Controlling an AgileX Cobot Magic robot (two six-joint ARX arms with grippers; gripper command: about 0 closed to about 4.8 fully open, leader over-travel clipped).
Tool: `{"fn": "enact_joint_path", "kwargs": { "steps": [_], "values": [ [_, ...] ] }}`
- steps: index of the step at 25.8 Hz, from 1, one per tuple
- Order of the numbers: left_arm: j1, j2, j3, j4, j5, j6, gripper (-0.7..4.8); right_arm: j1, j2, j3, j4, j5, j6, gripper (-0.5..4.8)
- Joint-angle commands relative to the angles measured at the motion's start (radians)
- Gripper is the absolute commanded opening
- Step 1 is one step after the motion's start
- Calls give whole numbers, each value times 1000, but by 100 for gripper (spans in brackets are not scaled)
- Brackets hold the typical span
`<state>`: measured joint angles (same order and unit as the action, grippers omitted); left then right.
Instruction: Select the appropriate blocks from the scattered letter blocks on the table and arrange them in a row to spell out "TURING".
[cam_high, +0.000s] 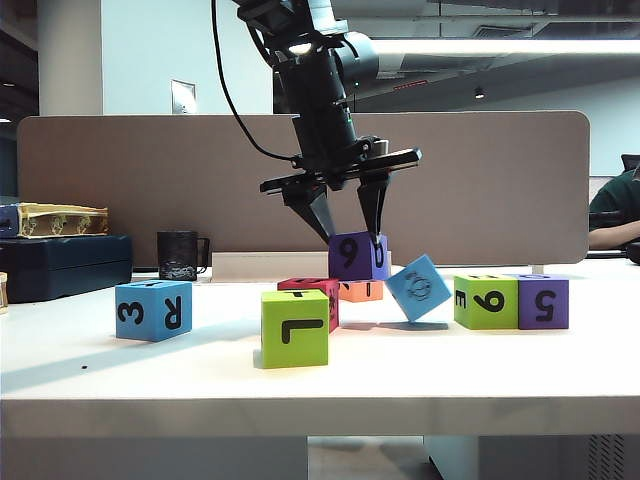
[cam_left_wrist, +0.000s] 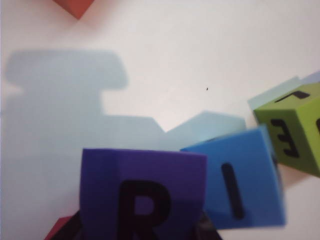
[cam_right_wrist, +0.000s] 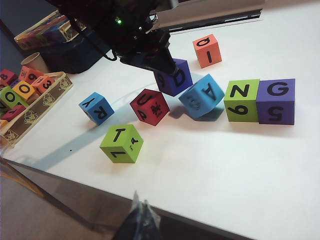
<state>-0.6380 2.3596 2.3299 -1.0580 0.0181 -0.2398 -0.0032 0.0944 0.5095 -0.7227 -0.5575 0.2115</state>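
The left pincer (cam_high: 350, 238) grips the purple block (cam_high: 358, 256) mid-tabletop (cam_high: 500, 370); the right pincer's (cam_right_wrist: 140, 220) state is unclear at the near edge.

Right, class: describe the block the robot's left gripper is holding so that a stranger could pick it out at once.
Start at the white table and find the black left gripper above the cluster of blocks. Clamped in it, lifted off the table, is a purple block. Unlike the other purple block, which ends the row on the right, it shows R and D faces.

Black arm (cam_high: 322, 95) w/ black cable (cam_high: 232, 100)
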Motion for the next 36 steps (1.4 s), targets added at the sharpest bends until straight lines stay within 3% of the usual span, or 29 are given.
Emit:
{"fn": "enact_joint_path", "kwargs": {
  "steps": [1,10,28,30,34,36],
  "values": [
    [-3,-5,3,35,5,4,209,0,2,6,16,-2,-2,-1],
    [-11,-5,2,-18,12,4,209,0,2,6,16,-2,-2,-1],
    [-33,30,-39,27,-4,0,210,0,2,6,17,-2,-2,-1],
    [-33,32,-39,27,-3,4,219,0,2,6,19,-2,-2,-1],
    [-33,32,-39,27,-3,5,338,0,2,6,21,-2,-2,-1],
    [-33,32,-39,26,-3,5,341,0,2,6,20,-2,-2,-1]
  ]
}}
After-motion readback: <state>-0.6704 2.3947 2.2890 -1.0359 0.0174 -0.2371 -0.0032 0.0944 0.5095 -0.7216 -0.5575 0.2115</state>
